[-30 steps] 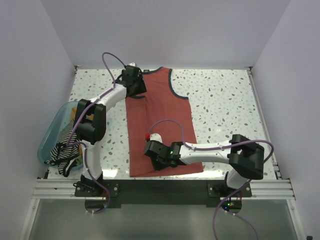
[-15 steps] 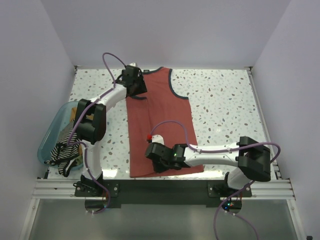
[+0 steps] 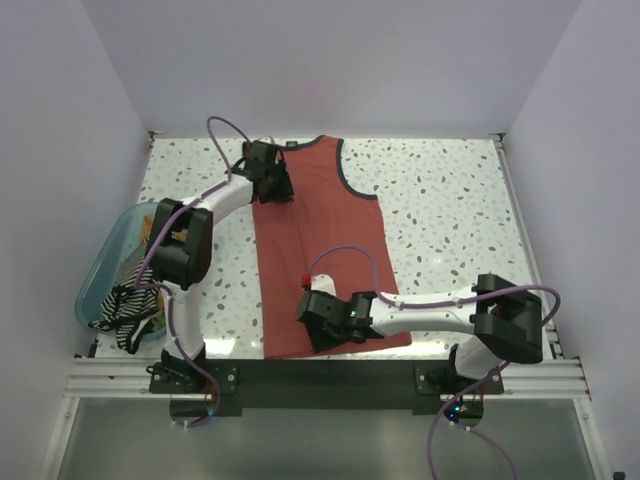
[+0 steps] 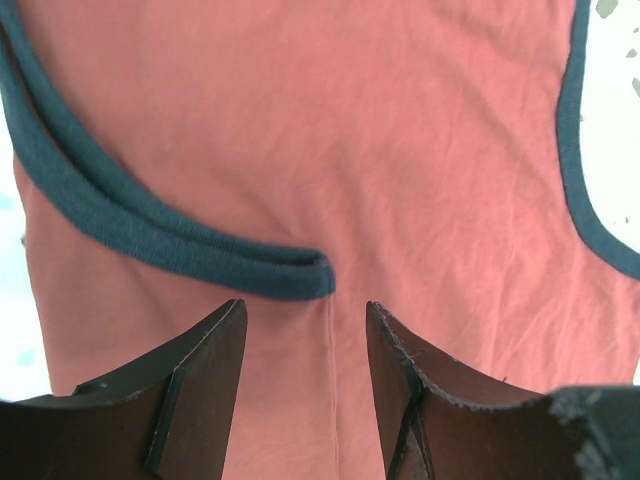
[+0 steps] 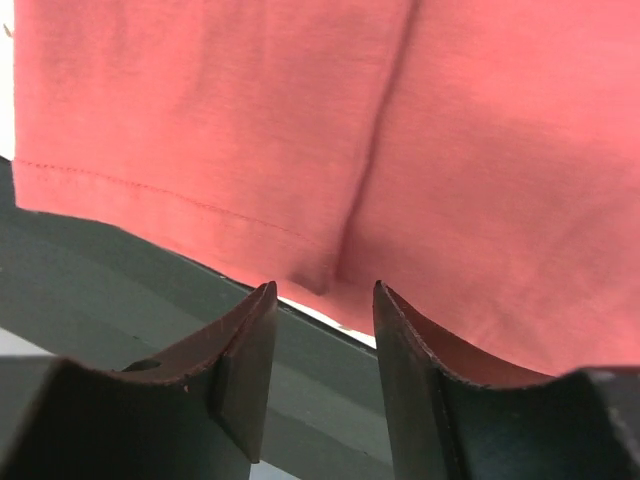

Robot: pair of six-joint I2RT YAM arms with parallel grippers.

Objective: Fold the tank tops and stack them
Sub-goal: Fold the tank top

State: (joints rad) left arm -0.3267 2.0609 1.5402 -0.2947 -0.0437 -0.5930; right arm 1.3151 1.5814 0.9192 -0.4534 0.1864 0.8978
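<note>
**Right gripper shifts to the near hem**

Since a second ago the right gripper [image 5: 318, 292] has moved nearer, to the near hem of the rust-red tank top [image 3: 330, 235], which lies flat mid-table. Its fingers stand apart over a lengthwise crease [image 5: 375, 150] at the hem. The left gripper [image 4: 302, 312], fingers also apart, hovers over the top's far left corner, the end of the folded navy trim [image 4: 150, 240] just ahead of its fingertips.

You are getting open passage over the bare table [image 3: 450, 200] to the right of the red tank top [image 3: 320, 240]. On the left, the left arm [image 3: 215, 195] is stretching along the cloth's edge, with the bin [image 3: 100, 255] crowding the table's left edge beside it. The right arm [image 3: 430, 315] is lying across the near edge, barring that side.
</note>
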